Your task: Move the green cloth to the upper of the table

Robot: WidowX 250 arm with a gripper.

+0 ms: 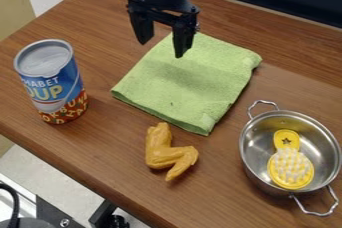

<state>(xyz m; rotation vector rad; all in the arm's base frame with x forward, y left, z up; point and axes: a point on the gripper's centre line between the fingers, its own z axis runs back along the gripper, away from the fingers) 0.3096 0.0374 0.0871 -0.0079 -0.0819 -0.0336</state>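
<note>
My gripper [160,47] hangs above the upper left part of the green cloth, its two fingers spread apart with nothing between them. The green cloth [190,79] lies flat near the middle of the wooden table [100,144], with one corner pointing left and another toward the front edge. Its top corner is partly behind the right finger.
A soup can [57,84] stands at the left. In front of the cloth lies a toy chicken wing [163,152]. A metal pot [257,172] at the right holds a yellow brush [290,164]. A dark wall borders the table's back.
</note>
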